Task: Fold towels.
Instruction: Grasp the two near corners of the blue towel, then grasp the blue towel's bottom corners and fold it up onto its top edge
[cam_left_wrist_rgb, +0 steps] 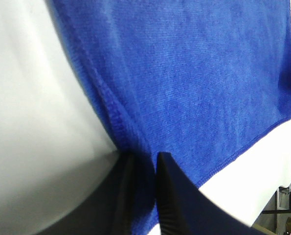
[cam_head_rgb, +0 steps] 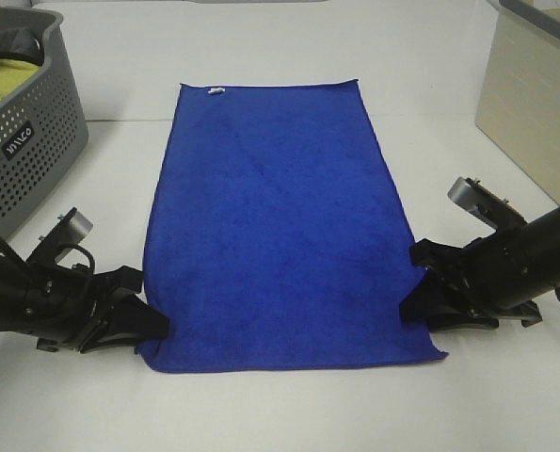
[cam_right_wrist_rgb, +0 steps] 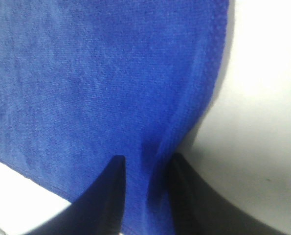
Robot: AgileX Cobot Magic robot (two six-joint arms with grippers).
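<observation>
White desk (cam_head_rgb: 280, 414) beneath everything. Spread flat down its middle, a blue towel (cam_head_rgb: 280, 217), long sides running from the near edge toward the far edge, near short side close to the near edge. At the far left corner, a grey perforated basket (cam_head_rgb: 35, 151), cut off by the frame, well apart from the towel. At the far right corner, a beige box (cam_head_rgb: 534, 104), also partly out of frame. On the towel's left long side, close to its near corner, the left gripper (cam_head_rgb: 151, 303), lying low on the desk; from the left wrist, black fingers (cam_left_wrist_rgb: 172, 200) drawn close together with the stitched hem pinched between. On the right long side, slightly farther from the near corner, the right gripper (cam_head_rgb: 409, 281); from the right wrist, fingers (cam_right_wrist_rgb: 108, 196) closing onto a raised ridge of blue cloth, hem puckered inward there. Inside the basket, a yellow-green cloth (cam_head_rgb: 2, 80). At the towel's far short side, toward the left, a small white tag (cam_head_rgb: 215, 91).
</observation>
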